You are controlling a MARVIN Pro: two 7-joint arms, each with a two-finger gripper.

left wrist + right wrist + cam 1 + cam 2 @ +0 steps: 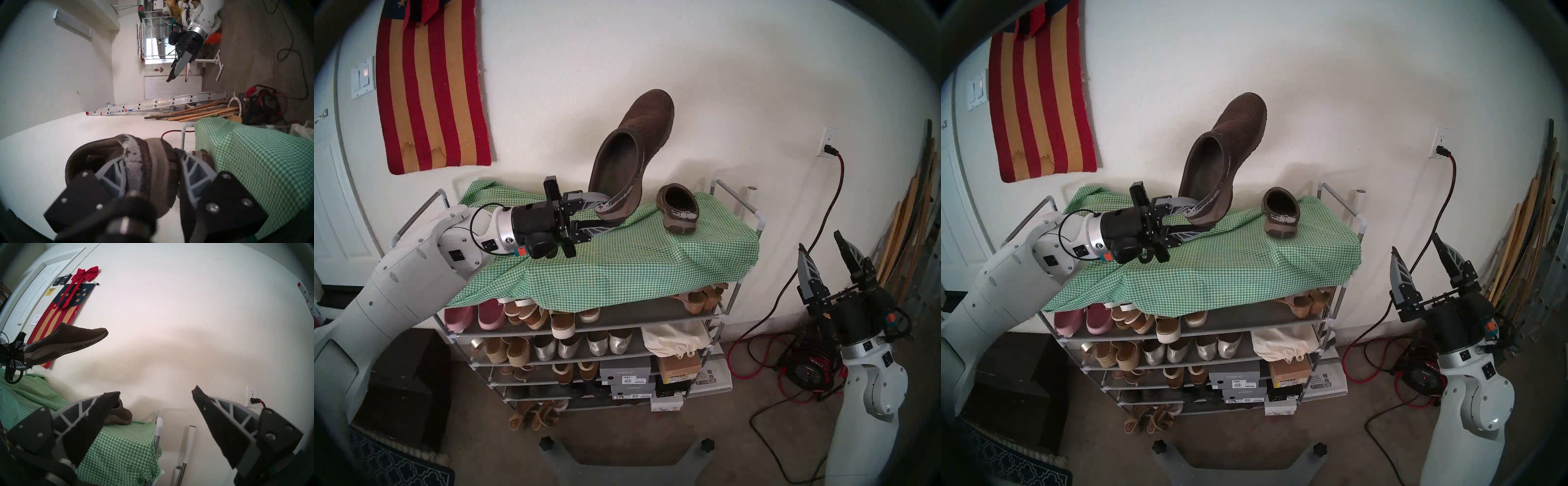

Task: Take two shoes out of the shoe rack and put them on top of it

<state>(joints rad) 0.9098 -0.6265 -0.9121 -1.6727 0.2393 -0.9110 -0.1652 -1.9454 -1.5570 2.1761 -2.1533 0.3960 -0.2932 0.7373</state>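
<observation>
My left gripper [602, 217] is shut on the heel of a dark brown mesh clog [631, 149], one finger inside the heel and one under the sole. The held clog [1222, 163] hangs above the rack top with its toe raised toward the wall; the right wrist view shows its sole [64, 346] clear of the cloth. The other brown clog [678, 208] stands on the green-white gingham cloth [636, 264] at the top's back right, heel toward me. The shoe rack [717, 317] stands against the wall. My right gripper [823, 251] is open and empty, right of the rack.
Lower shelves hold pink slip-ons [473, 317], silver flats [582, 344], sandals, a white bag [677, 341] and shoe boxes [626, 371]. Red cable and a cord reel [812, 368] lie on the floor at the right. Wooden sticks [904, 224] lean in the right corner. A striped hanging [429, 85] is on the wall.
</observation>
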